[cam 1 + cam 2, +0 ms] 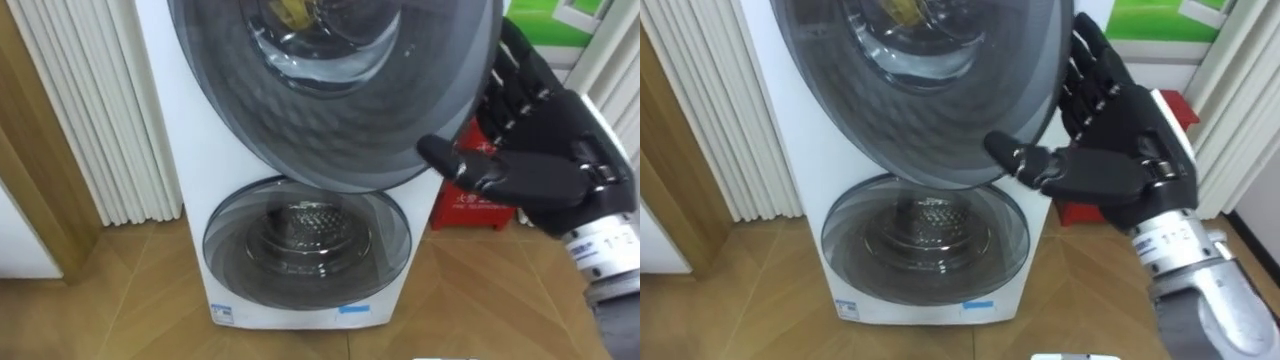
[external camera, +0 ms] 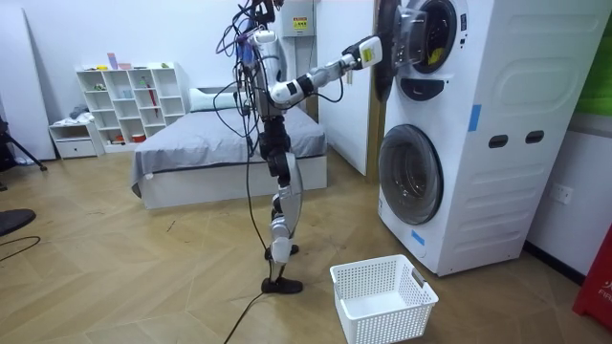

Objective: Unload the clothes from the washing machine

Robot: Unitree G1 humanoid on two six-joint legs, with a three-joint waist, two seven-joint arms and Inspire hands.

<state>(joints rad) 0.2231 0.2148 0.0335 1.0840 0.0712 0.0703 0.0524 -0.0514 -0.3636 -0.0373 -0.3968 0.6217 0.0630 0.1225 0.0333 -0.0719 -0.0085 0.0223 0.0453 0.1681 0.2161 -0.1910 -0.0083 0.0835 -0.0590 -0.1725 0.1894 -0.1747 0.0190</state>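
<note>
The right hand (image 1: 1118,172) was raised at the right edge of the upper door (image 1: 930,115), fingers straight behind it, thumb across its front.

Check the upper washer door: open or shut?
Open: in the room view the upper door stands swung out from the washing machine, exposing the drum, with the right hand at its edge.

The wooden floor (image 2: 143,277) bears a washing machine (image 2: 497,191) and basket (image 2: 387,320).
</note>
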